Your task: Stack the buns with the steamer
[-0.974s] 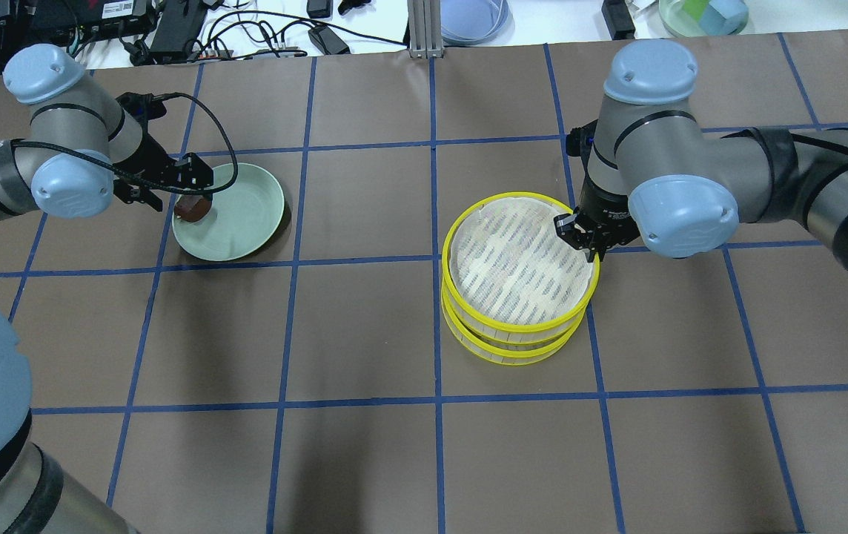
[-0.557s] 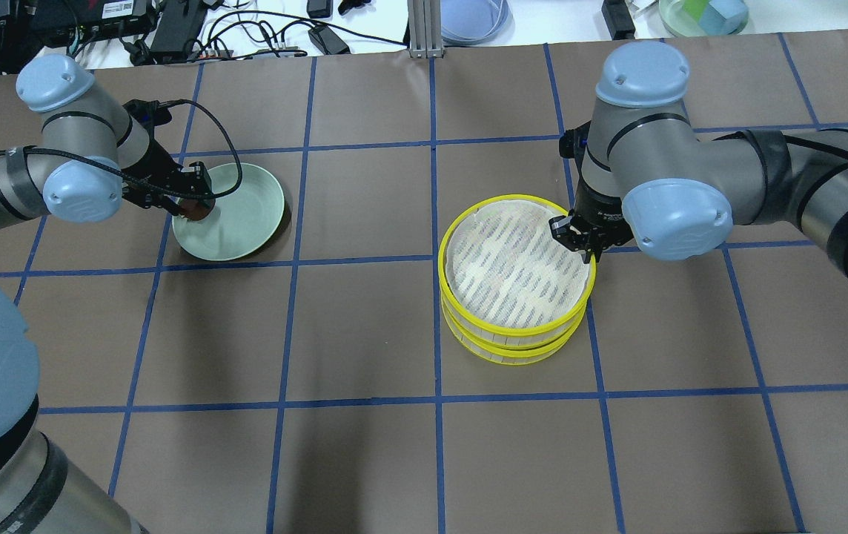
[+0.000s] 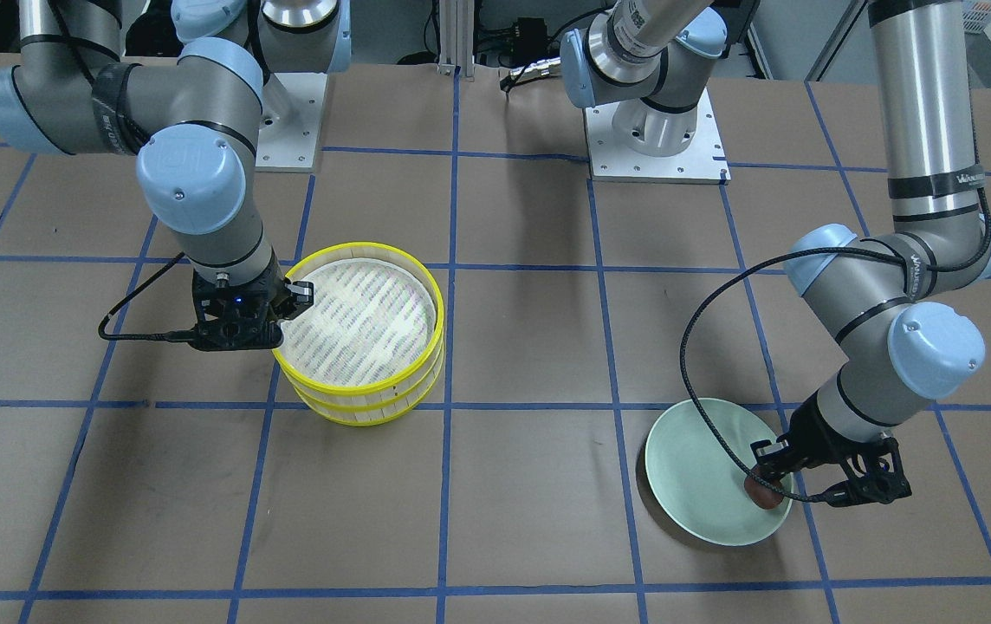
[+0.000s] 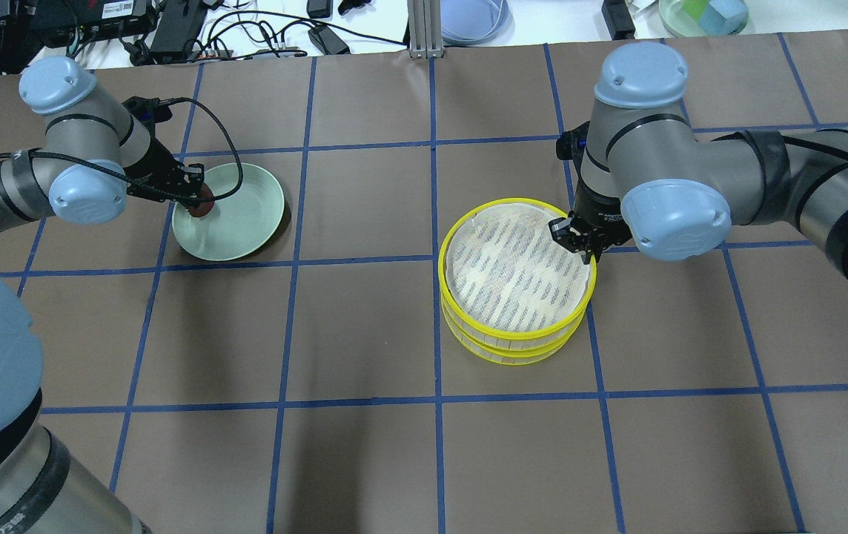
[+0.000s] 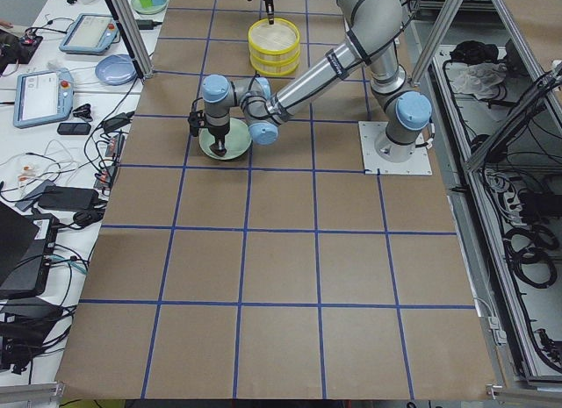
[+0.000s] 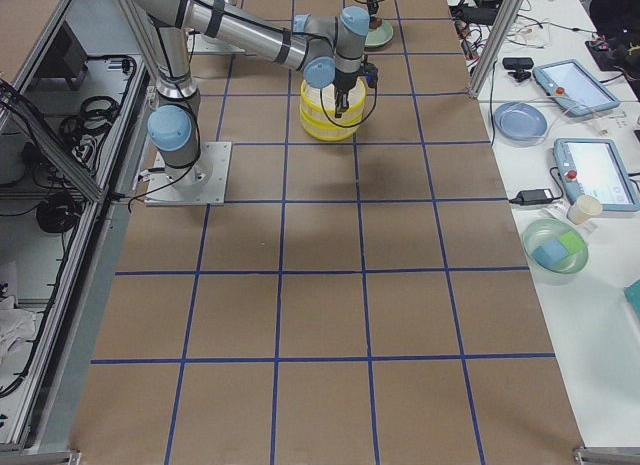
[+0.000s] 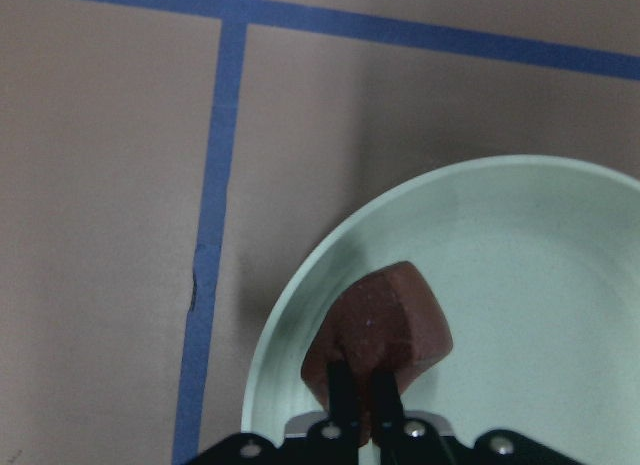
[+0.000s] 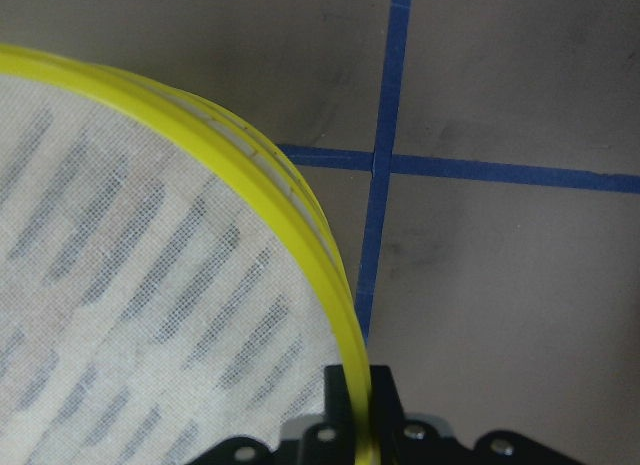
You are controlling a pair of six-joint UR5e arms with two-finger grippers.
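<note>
My left gripper (image 4: 196, 202) is closing on the dark reddish-brown bun (image 4: 203, 208), which rests on the left part of the pale green plate (image 4: 246, 215). The left wrist view shows the bun (image 7: 385, 325) between the fingers, on the plate (image 7: 540, 275). Two yellow-rimmed steamer tiers stand stacked right of centre, the top tier (image 4: 517, 271) on the lower tier (image 4: 502, 354). My right gripper (image 4: 578, 241) is shut on the top tier's rim (image 8: 300, 215), at its far right side. The cream bun is hidden.
Blue tape lines divide the brown table into squares. Beyond the far edge lies a white bench with cables, a blue dish (image 4: 474, 18) and a green bowl (image 4: 702, 15). The arm bases (image 3: 656, 130) stand at the robot's side.
My left gripper has come down and is closing on the brown bun on the plate. The top tier in my right gripper has shifted a little to the left over the lower one.
</note>
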